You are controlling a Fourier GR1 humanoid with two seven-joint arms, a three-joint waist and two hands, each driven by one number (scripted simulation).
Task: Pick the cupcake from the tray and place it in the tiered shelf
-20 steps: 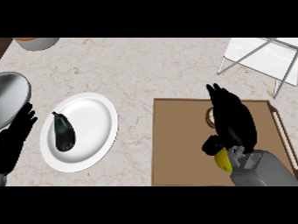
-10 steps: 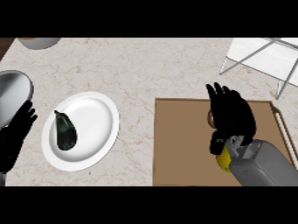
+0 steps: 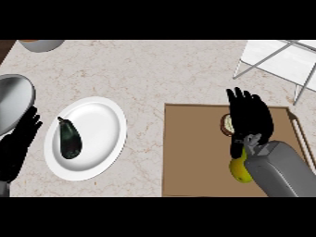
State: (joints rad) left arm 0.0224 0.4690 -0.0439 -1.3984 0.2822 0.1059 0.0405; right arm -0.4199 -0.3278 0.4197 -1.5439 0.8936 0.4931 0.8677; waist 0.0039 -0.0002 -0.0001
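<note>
Right hand (image 3: 250, 116) sits over the brown tray (image 3: 194, 152), fingers straight and spread, tips pointing toward 12 o'clock. Nothing is pinched or enclosed. The palm covers most of the cupcake (image 3: 225, 124); only a pale sliver shows at the hand's 9 o'clock edge, resting on the tray's upper middle. Whether the palm touches it cannot be told from this steep view. Judgement: the hand is placed above the cupcake ahead of closing on it, so the pick has not yet happened.

A yellow fruit (image 3: 239, 170) lies on the tray at 6 o'clock of the hand, partly under the grey forearm (image 3: 283, 173). It sits near the cupcake, so a closing hand could nudge it.

The tiered shelf (image 3: 287, 62), white with thin metal legs, stands at 1 o'clock of the tray, apart from it on the counter (image 3: 153, 74). Its nearness to the right arm likely explains why the right hand works this job.

Left hand (image 3: 13, 146) rests open at the view's 8 o'clock edge, fingers up, just beside a white plate (image 3: 98, 125) carrying a dark eggplant (image 3: 68, 139). A round metal lid or pan (image 3: 6, 102) lies at 10 o'clock, and a bowl (image 3: 42, 44) peeks in at 11 o'clock. None of these bear on the task.

Task stands early: cupcake on tray, shelf not yet reached.
</note>
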